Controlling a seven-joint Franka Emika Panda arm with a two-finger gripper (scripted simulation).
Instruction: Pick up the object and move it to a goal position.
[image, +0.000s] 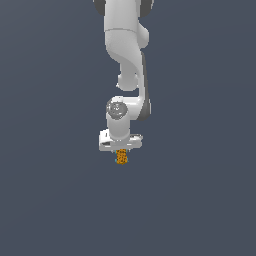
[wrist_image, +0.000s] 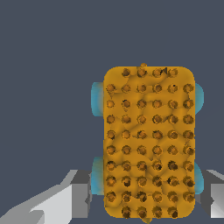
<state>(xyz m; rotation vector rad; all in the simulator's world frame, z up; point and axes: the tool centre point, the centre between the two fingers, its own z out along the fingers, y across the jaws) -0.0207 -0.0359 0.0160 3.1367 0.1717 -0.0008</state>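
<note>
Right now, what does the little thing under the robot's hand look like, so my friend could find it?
Follow the big white arm down to its hand. The object sticks out just beneath it. It is a small orange block covered in dark dots with bluish bits on its sides, the only colourful thing against the plain grey background.

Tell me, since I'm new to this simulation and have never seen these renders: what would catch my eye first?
The white arm hangs down the middle of the exterior view against a plain dark grey-blue backdrop. Just under the gripper sits the only colour, the tiny orange object. In the wrist view it fills the picture: an orange slab dotted with dark studs, bluish bumps on its sides, a grey finger at either side.
</note>
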